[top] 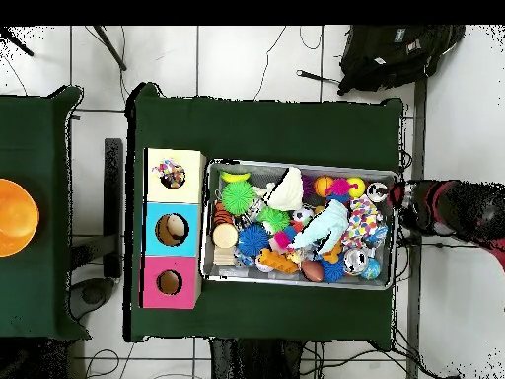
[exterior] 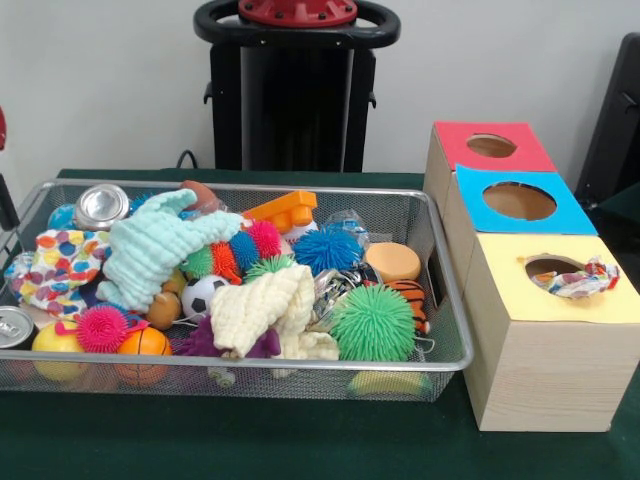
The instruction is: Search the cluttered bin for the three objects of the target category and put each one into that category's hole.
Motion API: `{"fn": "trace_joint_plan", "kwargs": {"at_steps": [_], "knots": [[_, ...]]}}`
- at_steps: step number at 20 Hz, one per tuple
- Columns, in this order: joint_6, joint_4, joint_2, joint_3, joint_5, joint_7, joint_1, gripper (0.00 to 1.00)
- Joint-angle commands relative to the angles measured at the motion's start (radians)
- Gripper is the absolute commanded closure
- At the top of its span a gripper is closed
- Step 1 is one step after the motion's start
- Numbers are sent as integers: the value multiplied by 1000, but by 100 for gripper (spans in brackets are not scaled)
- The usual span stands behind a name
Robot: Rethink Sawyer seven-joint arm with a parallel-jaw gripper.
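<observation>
A wire bin holds mixed toys, cans and cloths. A mint green cloth lies on top at the back left. Beside it are a cream cloth near the front middle and a polka-dot cloth at the left. To the right stand the red-top box, blue-top box and yellow-top box, each with a round hole. A colourful wrapper lies across the yellow hole. In the overhead view my gripper sits at the bin's right end, outside the rim; it is open.
The bin also holds a green spiky ball, a blue spiky ball, a soccer ball, an orange block and two cans. An orange bowl rests on a separate table. A black bag lies on the floor.
</observation>
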Motion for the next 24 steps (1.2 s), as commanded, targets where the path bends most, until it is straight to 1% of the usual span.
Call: {"fn": "trace_joint_plan", "kwargs": {"at_steps": [1, 8, 15, 17, 20, 24], "knots": [[41, 186, -56, 52, -22, -176, -31, 0], [3, 249, -43, 60, -26, -135, -48, 0], [-35, 308, -56, 64, -24, -104, -60, 0], [-47, 313, -47, 62, -28, -99, -60, 0], [-64, 303, -9, 60, -36, -95, -57, 0], [-84, 297, 24, 62, -40, -92, -56, 0]]}}
